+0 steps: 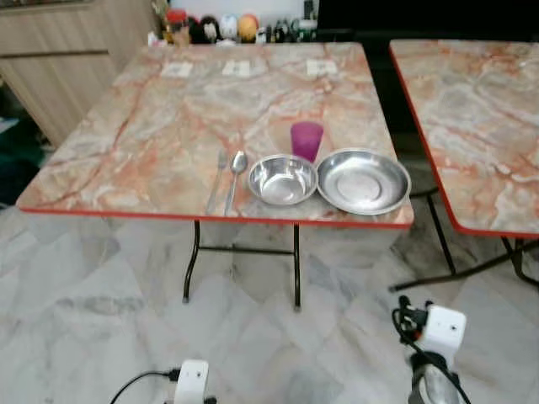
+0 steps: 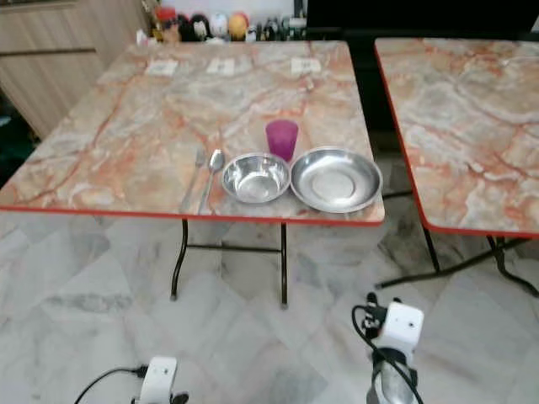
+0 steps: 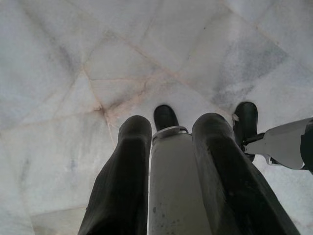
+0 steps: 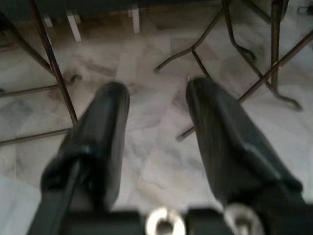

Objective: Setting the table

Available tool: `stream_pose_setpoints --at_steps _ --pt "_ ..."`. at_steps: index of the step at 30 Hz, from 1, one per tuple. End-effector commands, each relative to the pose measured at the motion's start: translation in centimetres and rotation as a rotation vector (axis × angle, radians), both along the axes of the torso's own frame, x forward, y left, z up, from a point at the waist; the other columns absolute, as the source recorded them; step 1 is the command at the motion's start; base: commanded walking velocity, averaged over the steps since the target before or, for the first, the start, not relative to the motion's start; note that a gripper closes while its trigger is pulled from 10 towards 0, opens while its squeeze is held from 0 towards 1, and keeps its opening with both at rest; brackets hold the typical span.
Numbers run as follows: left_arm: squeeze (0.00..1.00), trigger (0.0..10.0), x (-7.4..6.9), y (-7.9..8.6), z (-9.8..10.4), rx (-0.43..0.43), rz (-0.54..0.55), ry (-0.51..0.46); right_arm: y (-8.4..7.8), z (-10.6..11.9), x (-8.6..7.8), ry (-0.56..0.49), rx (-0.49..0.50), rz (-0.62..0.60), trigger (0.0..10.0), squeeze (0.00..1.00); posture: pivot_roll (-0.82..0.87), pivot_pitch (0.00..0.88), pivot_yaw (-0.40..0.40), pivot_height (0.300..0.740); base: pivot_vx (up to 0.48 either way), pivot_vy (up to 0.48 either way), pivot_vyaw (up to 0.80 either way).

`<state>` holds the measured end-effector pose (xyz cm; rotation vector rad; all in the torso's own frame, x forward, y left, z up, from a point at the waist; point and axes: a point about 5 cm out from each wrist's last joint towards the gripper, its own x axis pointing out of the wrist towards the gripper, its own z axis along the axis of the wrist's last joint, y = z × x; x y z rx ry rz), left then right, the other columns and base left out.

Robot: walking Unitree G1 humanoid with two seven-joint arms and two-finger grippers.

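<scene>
Tableware sits grouped near the front edge of the marble-patterned table [image 1: 152, 143], which serves as the reference for everything below. A steel plate [image 1: 363, 181] lies toward the table's front right corner, flat and upright. A steel bowl [image 1: 282, 178] rests just beside the plate on its left, rims close or touching — the pictures do not settle which. A purple cup [image 1: 306, 140] stands upright just behind the gap between bowl and plate. To the left of the bowl lie a spoon [image 1: 235, 174] and a fork [image 1: 216, 178], side by side, handles pointing toward the table's front edge. Three small white cards [image 1: 240, 68] lie in a row near the table's far edge, well apart from the tableware. Mostly small toy figurines crowd the space behind the far edge. A second table [image 1: 480, 126] of the same pattern stands to the right, separated by a dark gap. Both arms hang low in front of the table, above the pale marble floor [image 1: 101, 286]. The left gripper [image 3: 170, 142] points down at the floor tiles, its fingers [image 3: 128, 166] spread at a moderate gap and holding nothing. The right gripper [image 4: 156, 132] faces the dark metal table legs [image 4: 54, 68] — fingers parted wide, nothing between them.
</scene>
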<state>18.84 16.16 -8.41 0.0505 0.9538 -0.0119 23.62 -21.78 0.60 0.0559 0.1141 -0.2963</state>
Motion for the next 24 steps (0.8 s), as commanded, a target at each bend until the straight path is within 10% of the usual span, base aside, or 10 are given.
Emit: stream_pose_setpoints --at_steps 1,13,14,15,16,21,22,24 --pt "0.00 10.0 -0.7 0.3 -0.3 0.003 0.008 0.016 -0.6 1.8 0.3 -0.078 -0.037 -0.024 10.0 0.00 -0.13 0.093 0.001 0.740 0.000 0.000 0.00" --pt "0.00 10.0 -0.4 0.2 -0.2 0.000 0.011 0.004 -1.2 8.8 3.7 -0.322 -0.090 -0.052 10.0 0.00 -0.12 0.094 0.006 0.740 0.000 0.000 0.00" --pt "0.00 10.0 -0.4 0.2 -0.2 0.000 0.011 0.004 -1.1 9.5 4.0 -0.339 -0.077 -0.049 10.0 0.76 -0.12 0.093 0.006 0.740 0.000 0.000 0.00" --pt "0.00 10.0 -0.4 0.2 -0.2 0.000 0.011 0.004 -1.1 9.7 4.1 -0.343 -0.073 -0.049 10.0 0.76 -0.12 0.093 0.006 0.740 0.000 0.000 0.00" --pt "0.00 10.0 -0.4 0.3 -0.2 0.000 0.012 0.004 -1.1 9.8 4.2 -0.344 -0.072 -0.047 10.0 1.00 -0.12 0.093 0.006 0.740 0.000 0.000 0.00" --pt "0.00 10.0 -0.5 0.3 -0.2 0.000 0.011 0.008 -1.0 10.1 4.6 -0.331 -0.072 -0.051 10.0 0.88 -0.12 0.093 0.007 0.740 0.000 0.000 0.00" --pt "0.00 10.0 -0.5 0.3 -0.2 0.000 0.011 0.009 -1.0 10.5 4.8 -0.329 -0.067 -0.057 10.0 0.00 -0.12 0.093 0.007 0.740 0.000 0.000 0.00" --pt "0.00 10.0 -0.5 0.3 -0.2 -0.001 0.012 0.010 -1.0 10.6 5.0 -0.329 -0.064 -0.061 10.0 0.00 -0.12 0.093 0.008 0.740 0.000 0.000 0.00"
